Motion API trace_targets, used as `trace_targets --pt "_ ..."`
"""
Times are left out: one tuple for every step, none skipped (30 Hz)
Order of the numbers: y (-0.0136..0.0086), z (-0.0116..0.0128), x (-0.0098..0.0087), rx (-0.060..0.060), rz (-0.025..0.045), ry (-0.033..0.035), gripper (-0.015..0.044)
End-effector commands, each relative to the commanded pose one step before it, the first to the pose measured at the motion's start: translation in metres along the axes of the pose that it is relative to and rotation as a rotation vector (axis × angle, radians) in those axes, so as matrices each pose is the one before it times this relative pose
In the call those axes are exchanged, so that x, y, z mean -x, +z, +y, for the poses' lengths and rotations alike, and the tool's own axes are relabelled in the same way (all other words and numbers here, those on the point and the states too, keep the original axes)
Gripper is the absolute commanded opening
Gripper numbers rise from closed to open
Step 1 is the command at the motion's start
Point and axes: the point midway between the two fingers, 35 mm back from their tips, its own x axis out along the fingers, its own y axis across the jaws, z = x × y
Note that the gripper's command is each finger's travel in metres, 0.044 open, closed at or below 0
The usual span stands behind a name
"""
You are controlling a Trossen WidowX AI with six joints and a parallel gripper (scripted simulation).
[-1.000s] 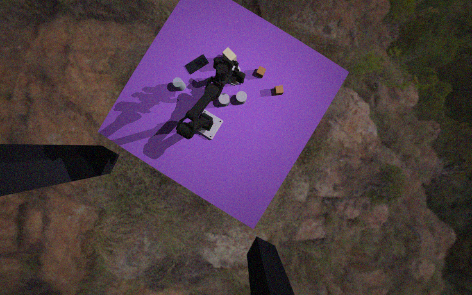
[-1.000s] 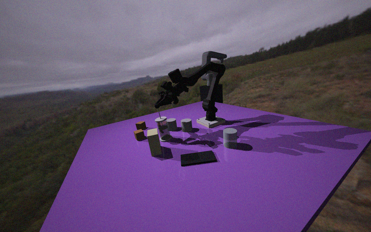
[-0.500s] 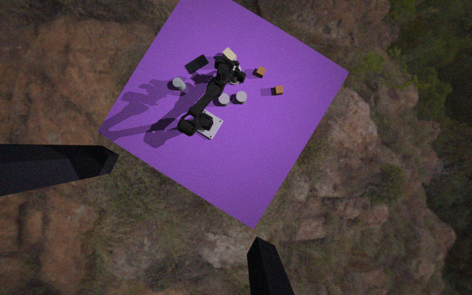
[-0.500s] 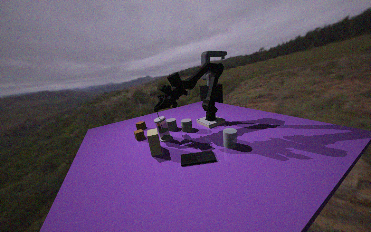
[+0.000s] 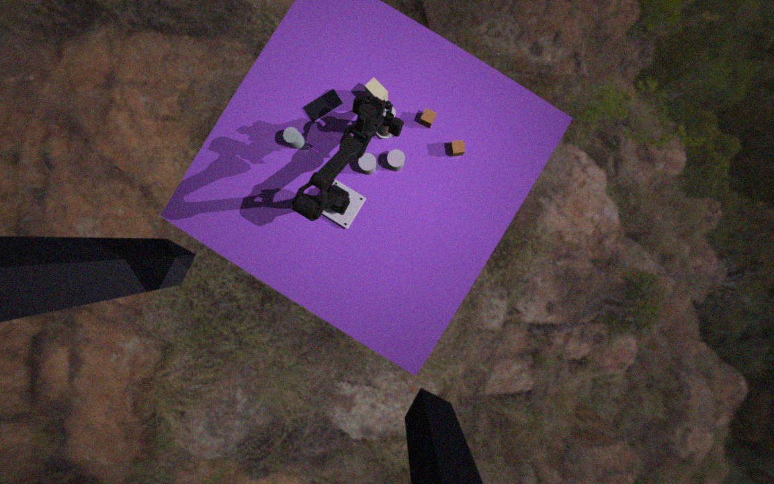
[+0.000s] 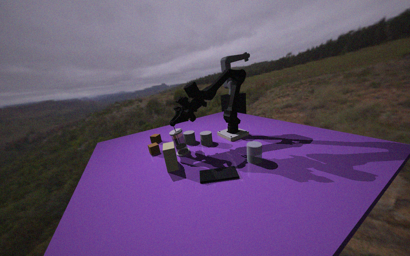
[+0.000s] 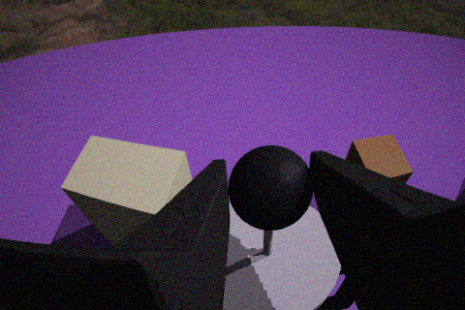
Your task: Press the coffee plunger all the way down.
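Note:
The coffee press (image 6: 178, 139) (image 5: 384, 134) stands on the purple table, its clear body leaning left in the exterior view. Its pale lid (image 7: 300, 252) shows below the knob in the wrist view. My gripper (image 7: 268, 168) (image 6: 173, 122) is shut on the black round plunger knob (image 7: 270, 187), one finger on each side. A short length of thin rod (image 6: 174, 128) (image 7: 267, 242) shows between knob and lid. The arm hides much of the press in the top view, and the plunger disc is hard to make out.
A cream block (image 6: 169, 157) (image 7: 128, 174) stands close beside the press. Two orange cubes (image 6: 153, 149) (image 6: 156, 138) lie on its other side. Two grey cylinders (image 6: 189, 137) (image 6: 205, 138) stand nearby. A pale cylinder (image 6: 254, 152) and a flat black box (image 6: 219, 174) are farther off.

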Motion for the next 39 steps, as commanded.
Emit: trace_targets --pt "-0.01904 -0.00008 -0.00765 -0.0056 0.06532 -0.00132 0.0116" --pt "0.00016 0.00002 -0.00007 0.0 -0.00001 0.0 0.0116" --pt "0.00015 0.00002 -0.00006 0.0 -0.00001 0.0 0.0116" --pt "0.00015 0.00002 -0.00006 0.0 -0.00001 0.0 0.0116" --pt "0.00014 0.00002 -0.00006 0.0 -0.00001 0.0 0.0116" --pt "0.00014 0.00002 -0.00005 0.0 -0.00001 0.0 0.0116" --pt "0.00013 0.00002 -0.00005 0.0 -0.00001 0.0 0.0116" --pt "0.00013 0.00002 -0.00005 0.0 -0.00001 0.0 0.0116" --pt "0.00012 0.00001 -0.00004 0.0 -0.00001 0.0 0.0116" --pt "0.00012 0.00001 -0.00004 0.0 -0.00001 0.0 0.0116" --pt "0.00012 0.00001 -0.00004 0.0 -0.00001 0.0 0.0116" --pt "0.00011 0.00001 -0.00003 0.0 -0.00001 0.0 0.0116" --pt "0.00012 0.00001 -0.00003 0.0 -0.00001 0.0 0.0116" --pt "0.00015 0.00001 -0.00003 0.0 -0.00001 0.0 0.0116" --pt "0.00015 0.00001 -0.00004 0.0 -0.00001 0.0 0.0116" --pt "0.00012 0.00001 -0.00004 0.0 -0.00001 0.0 0.0116" --pt "0.00007 0.00001 -0.00002 0.0 0.0 0.0 0.0116" --pt "0.00011 0.00001 -0.00003 0.0 -0.00001 0.0 0.0116" --pt "0.00014 0.00001 -0.00003 0.0 -0.00001 0.0 0.0116" --pt "0.00012 0.00001 -0.00004 0.0 -0.00001 0.0 0.0116" --pt "0.00007 0.00001 -0.00002 0.0 0.0 0.0 0.0116" --pt "0.00013 0.00002 -0.00006 0.0 -0.00001 0.0 0.0116" --pt "0.00015 0.00001 -0.00002 0.0 -0.00001 0.0 0.0116" --pt "0.00017 0.00001 -0.00003 0.0 -0.00001 0.0 0.0116" --pt "0.00013 0.00001 -0.00005 0.0 -0.00001 0.0 0.0116" --pt "0.00008 0.0 -0.00003 0.0 0.0 0.0 0.0116" --pt "0.0001 0.00001 -0.00006 0.0 -0.00001 0.0 0.0116" --pt "0.00012 0.00001 -0.00006 0.0 -0.00001 0.0 0.0116" --pt "0.00013 0.00001 -0.00006 0.0 -0.00001 0.0 0.0116" --pt "0.00016 0.00001 -0.00007 0.0 -0.00001 0.0 0.0116" --pt "0.00012 0.00001 -0.00008 0.0 -0.00001 0.0 0.0116" --pt "0.00013 0.00001 -0.00007 0.0 -0.00001 0.0 0.0116" --pt "0.00012 0.00001 -0.00008 0.0 -0.00001 0.0 0.0116" --pt "0.00011 0.00001 -0.00008 0.0 -0.00001 0.0 0.0116" --pt "0.00011 0.00001 -0.00008 0.0 -0.00001 0.0 0.0116" --pt "0.00024 0.0 0.00007 0.0 -0.00001 0.0 0.0116" --pt "0.00048 0.00001 0.00015 0.0 -0.00001 0.0 0.0116" --pt "-0.00006 0.0 -0.00011 0.0 0.0 0.0 0.0116" --pt "-0.00007 0.00001 -0.00026 0.0 -0.00001 0.0 0.0116"
